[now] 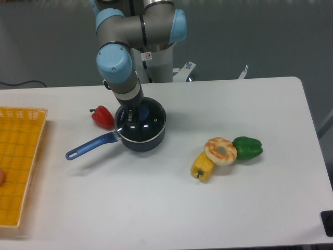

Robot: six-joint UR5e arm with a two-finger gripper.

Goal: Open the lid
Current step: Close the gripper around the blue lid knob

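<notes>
Glass lid (141, 124) seated on saucepan (145, 139); tool (132, 112) at blue knob (143, 111) for lifting, grip state unclear.

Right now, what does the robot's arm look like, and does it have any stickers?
The arm is made of fat grey metal tubes with light blue caps at the joints. Its white base carries a small round red-and-white sticker. The pincer at the end is small and dark.
</notes>
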